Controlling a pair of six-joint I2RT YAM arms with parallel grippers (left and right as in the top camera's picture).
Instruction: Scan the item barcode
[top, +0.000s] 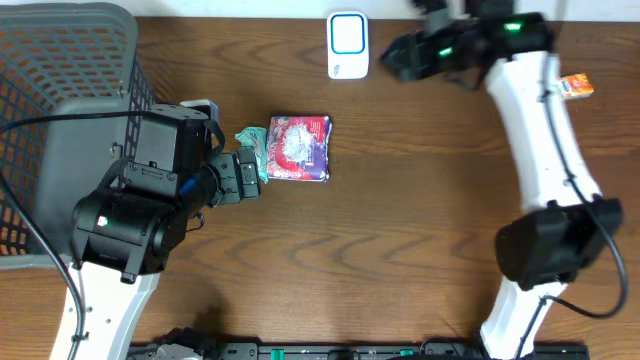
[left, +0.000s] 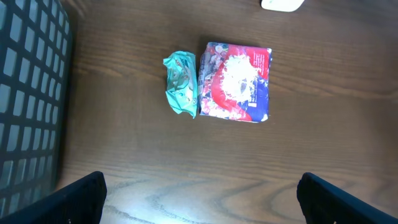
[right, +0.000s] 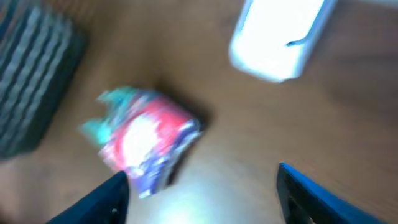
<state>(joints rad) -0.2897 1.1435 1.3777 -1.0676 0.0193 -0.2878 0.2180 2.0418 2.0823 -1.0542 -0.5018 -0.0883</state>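
Scanner (top: 348, 45) one; red packet (left: 237, 82) one; teal packet (left: 180, 84) one; left tool (left: 200, 198), right tool (right: 202, 193) apart.

The item, a red, purple and white packet (top: 298, 148), lies flat on the table (top: 420, 230) near its middle, printed face up. The white scanner (top: 348, 45), blue-outlined on top, rests apart from it near the far edge.

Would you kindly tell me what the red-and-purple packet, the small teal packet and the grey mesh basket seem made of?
Red-and-purple packet: probably glossy plastic film, printed, with light sheen. Small teal packet: crinkled plastic or foil wrap, creased all over. Grey mesh basket: likely matte moulded plastic, a regular grid of holes.
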